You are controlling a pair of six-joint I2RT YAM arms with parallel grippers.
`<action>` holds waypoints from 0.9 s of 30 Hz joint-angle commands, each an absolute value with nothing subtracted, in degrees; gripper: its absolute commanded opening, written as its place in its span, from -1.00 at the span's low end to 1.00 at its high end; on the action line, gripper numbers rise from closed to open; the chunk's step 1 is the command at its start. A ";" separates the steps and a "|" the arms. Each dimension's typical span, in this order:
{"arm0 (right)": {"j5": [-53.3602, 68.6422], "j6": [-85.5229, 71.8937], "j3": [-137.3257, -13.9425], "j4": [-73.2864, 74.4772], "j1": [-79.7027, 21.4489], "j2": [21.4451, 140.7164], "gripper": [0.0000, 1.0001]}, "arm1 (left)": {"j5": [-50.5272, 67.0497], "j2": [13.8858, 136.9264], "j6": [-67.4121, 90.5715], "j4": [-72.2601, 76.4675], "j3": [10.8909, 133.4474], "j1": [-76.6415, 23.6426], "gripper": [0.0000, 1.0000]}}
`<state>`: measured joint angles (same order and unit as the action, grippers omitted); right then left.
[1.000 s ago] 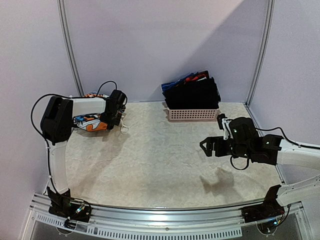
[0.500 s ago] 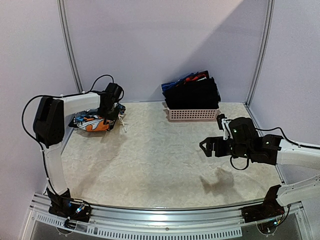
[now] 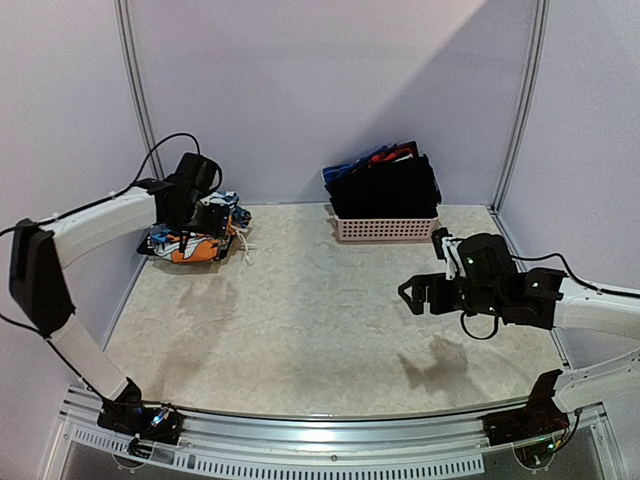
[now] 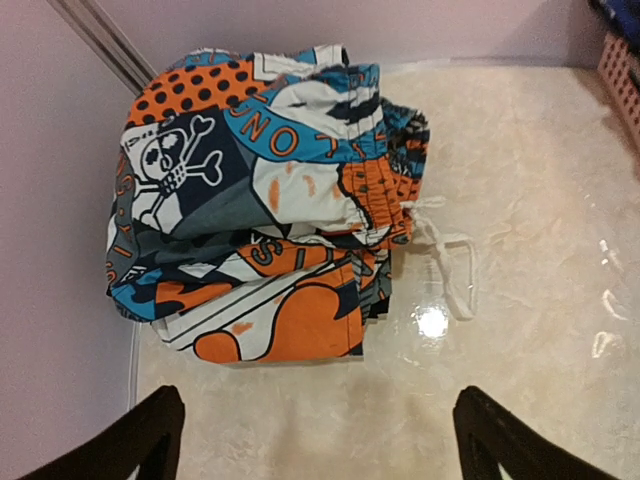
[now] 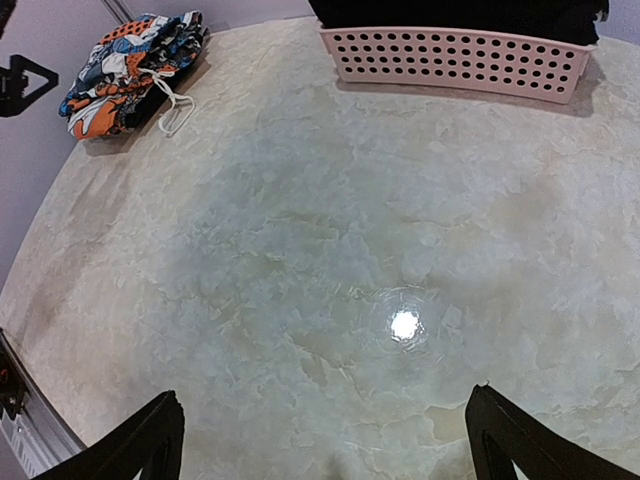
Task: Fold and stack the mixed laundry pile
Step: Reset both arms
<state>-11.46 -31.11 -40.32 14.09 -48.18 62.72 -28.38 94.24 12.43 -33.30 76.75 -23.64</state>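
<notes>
Orange, blue, white and black graphic-print shorts (image 4: 260,220) lie folded in a compact bundle at the far left corner of the table (image 3: 320,330), close against the left wall panel. A skull-and-crossbones panel faces up. Several layers show at the near edge; whether they belong to one garment or more cannot be told. A white drawstring (image 4: 445,255) trails off the right side of the bundle onto the bare surface.

Left gripper (image 4: 320,445) hangs above the near edge of the bundle, fingers wide apart, nothing between them and no contact with the cloth. In the overhead view the wrist covers part of the bundle's far side.

Right gripper (image 5: 322,440) hangs over the open right half of the table, well apart from all laundry, fingers spread wide and empty.

Remaining laundry (image 3: 385,188) sits heaped in a pink perforated plastic basket (image 3: 385,230) at the far centre-right, against the back wall. Mostly black cloth shows, with bits of blue and red (image 3: 368,158) at the back left. Individual garments in the heap cannot be separated. The right wrist view cuts the heap off at the top edge; the left wrist view catches only a corner of the basket.
</notes>
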 commanded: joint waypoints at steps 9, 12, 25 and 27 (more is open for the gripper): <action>-10.03 -27.54 -43.13 14.88 -47.88 58.45 0.97 | -31.82 67.84 18.99 -31.66 56.32 -33.10 0.99; -10.47 -27.84 -41.36 12.52 -47.90 56.22 0.98 | -34.32 61.27 21.11 -32.09 50.51 -36.47 0.99; -17.71 -29.69 -30.93 0.61 -47.90 47.30 0.97 | -38.74 39.92 27.59 -33.34 33.13 -41.31 0.99; -18.01 -29.51 -30.28 -1.22 -47.83 47.61 0.98 | -39.09 37.72 27.94 -32.46 30.98 -41.31 0.99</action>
<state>-15.33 -29.28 -32.14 4.43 -48.07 48.05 -36.88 41.21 25.61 -32.49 34.68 -40.36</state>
